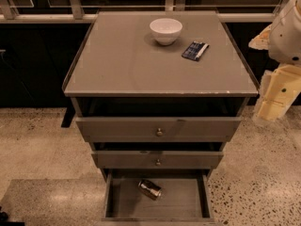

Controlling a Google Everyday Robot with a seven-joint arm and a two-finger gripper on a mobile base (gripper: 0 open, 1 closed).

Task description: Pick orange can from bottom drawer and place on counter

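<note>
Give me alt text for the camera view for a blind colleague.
An orange can lies on its side in the open bottom drawer of a three-drawer cabinet. The counter above holds a white bowl and a dark-blue packet; the gripper hangs beside the cabinet at the view's right edge, away from the can.

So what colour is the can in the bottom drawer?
The can is orange-gold with silvery ends, best seen in the camera view; the gripper is at far right.
</note>
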